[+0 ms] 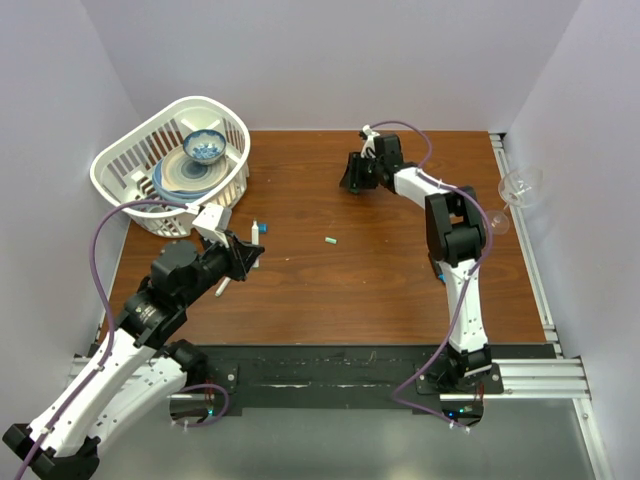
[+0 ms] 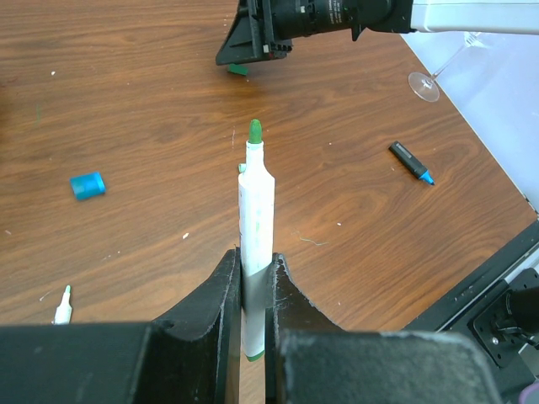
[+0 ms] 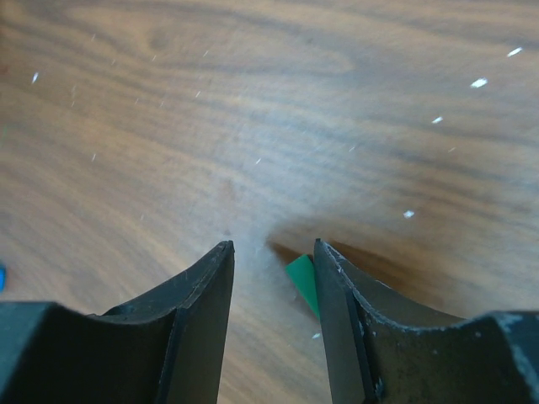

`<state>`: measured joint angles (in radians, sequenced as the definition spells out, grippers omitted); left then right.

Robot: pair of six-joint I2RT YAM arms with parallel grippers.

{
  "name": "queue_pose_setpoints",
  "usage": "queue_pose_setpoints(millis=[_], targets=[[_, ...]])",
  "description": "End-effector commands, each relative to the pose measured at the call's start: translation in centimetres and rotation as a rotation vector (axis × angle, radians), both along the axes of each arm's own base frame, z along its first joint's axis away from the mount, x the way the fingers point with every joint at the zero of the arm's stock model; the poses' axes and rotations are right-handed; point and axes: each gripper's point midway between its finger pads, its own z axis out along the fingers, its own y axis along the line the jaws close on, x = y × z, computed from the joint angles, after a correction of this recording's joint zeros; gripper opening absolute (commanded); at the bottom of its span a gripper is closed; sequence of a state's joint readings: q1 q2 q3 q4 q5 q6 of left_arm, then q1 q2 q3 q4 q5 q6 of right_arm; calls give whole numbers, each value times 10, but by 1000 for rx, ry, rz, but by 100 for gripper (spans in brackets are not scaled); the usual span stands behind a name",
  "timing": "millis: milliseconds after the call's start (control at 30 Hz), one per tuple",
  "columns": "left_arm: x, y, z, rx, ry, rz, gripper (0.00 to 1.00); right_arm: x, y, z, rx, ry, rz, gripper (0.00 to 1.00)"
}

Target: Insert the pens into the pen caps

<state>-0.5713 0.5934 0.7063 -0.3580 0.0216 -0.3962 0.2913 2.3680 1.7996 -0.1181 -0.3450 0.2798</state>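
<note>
Left claw [image 2: 253, 259]: near left, clamped on pen [image 2: 256, 194], green tip pointing far.
Blue cap [image 2: 88, 184]: lying on tabletop [image 1: 380, 290], left of pen.
Right claw [image 3: 274, 248]: far, jaws apart, low over tabletop.
Green cap [image 3: 301, 282]: just beside its right finger.

Left end effector [image 2: 253, 263] clamped, right end effector [image 3: 271, 249] parted, reaching far.

I can read no text, label, brand or number in any of my views. The slim white marker pen with the green tip [image 2: 255, 210] shows faint greenish marks on its barrel, too blurred for me to read.
</note>
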Motion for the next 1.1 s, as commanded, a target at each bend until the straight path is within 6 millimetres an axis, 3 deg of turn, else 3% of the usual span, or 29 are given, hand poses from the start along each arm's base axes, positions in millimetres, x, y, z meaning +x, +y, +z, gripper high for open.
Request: queue_pose_setpoints(millis=[0, 333, 400, 767, 1067], targets=[[3, 2, 4, 10, -35, 4, 0, -41, 5, -19, -35, 115, 92, 47], [2, 2, 7, 2, -43, 1, 0, -87, 6, -24, -87, 165, 202, 46], [2, 2, 8, 1, -44, 0, 0, -96, -2, -29, -125, 195, 194, 46], [0, 1, 9, -6, -49, -7, 0, -147, -5, -26, -160, 234, 330, 44], [-1, 1, 10, -10, -50, -7, 0, -176, -15, -27, -219, 310, 349, 41]])
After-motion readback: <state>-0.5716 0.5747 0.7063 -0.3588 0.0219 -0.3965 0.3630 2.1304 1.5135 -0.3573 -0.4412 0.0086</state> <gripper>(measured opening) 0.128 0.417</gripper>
